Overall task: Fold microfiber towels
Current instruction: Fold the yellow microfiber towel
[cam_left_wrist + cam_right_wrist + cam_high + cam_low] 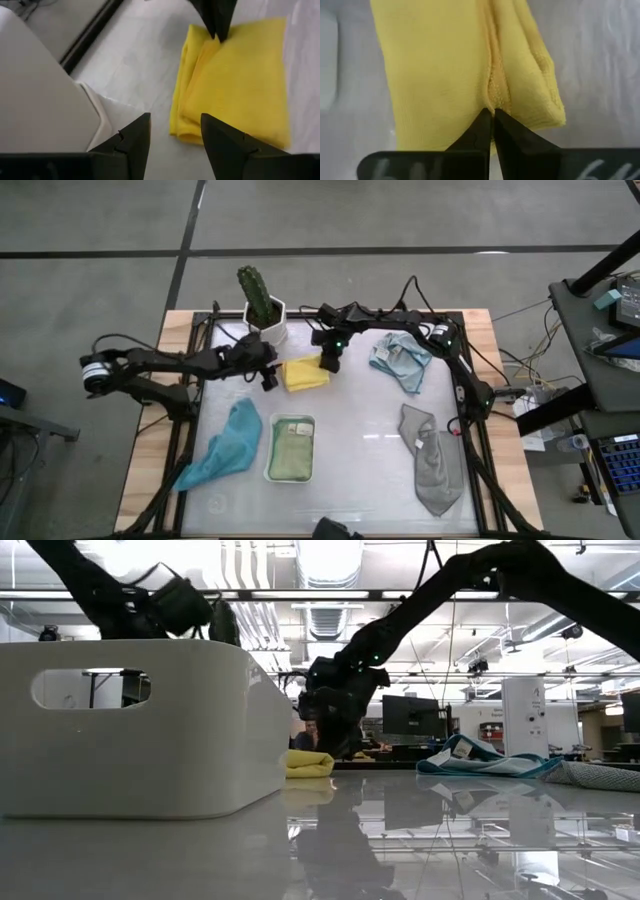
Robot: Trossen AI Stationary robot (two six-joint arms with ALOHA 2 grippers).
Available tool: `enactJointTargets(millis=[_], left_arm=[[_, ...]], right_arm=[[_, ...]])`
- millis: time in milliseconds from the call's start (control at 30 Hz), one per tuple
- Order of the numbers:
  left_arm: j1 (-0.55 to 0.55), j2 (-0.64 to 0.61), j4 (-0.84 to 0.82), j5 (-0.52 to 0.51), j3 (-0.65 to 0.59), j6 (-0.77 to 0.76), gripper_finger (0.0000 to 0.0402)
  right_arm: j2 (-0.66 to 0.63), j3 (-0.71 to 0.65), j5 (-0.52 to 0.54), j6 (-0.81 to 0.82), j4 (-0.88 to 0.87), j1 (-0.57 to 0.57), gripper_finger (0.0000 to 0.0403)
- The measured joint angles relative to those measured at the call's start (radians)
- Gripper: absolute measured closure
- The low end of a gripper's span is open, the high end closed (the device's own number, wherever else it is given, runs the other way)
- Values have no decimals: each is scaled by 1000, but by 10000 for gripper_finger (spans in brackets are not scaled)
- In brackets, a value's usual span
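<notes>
A folded yellow towel [303,374] lies flat on the white table top at the far middle. My right gripper [492,116] is shut on the towel's right-hand side [327,366]. In the left wrist view its fingers come down on the yellow towel [235,85]. My left gripper [175,137] stands open just left of the towel [268,379], above the table and touching nothing. A teal towel [228,445], a light blue towel [401,360] and a grey towel [433,460] lie crumpled on the table. A pale green towel [291,450] lies folded in the white tray [271,472]. My right gripper pinches a small puckered ridge of the yellow towel's top layer [493,95] between its two fingertips [482,125], close to one edge. The fingers slant down onto it from the table's far right. The towel lies flat on the table, folded in several layers.
A cactus in a white pot [262,305] stands at the far edge behind the left gripper. In the low view the tray [130,730] fills the left foreground. Bare table lies between the tray and the grey towel.
</notes>
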Motion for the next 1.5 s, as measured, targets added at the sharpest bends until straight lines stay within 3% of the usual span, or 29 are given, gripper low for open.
enactJointTargets(millis=[167, 400, 567, 800, 1033, 1267, 1500], left_arm=[[-4, -73, -12, 0, -1, -4, 243], [-36, -99, -16, 19, -7, -4, 243], [-70, -68, -15, 47, -7, -6, 243], [-96, 44, 22, 121, -7, -6, 243], [-96, 160, 58, 125, 0, 1, 280], [-95, 279, 230, 118, 0, 0, 337], [-69, 361, 262, 27, 20, 3, 382]], right_arm=[[-55, -102, 15, 186, 143, 7, 394], [-186, -307, 165, 339, 269, 12, 394], [-302, -515, 226, 557, 471, 48, 394], [-434, -767, 438, 787, 856, 142, 394], [-452, -804, 485, 807, 894, 172, 394], [-452, -792, 480, 778, 895, 184, 394], [-452, -787, 438, 746, 891, 197, 394]])
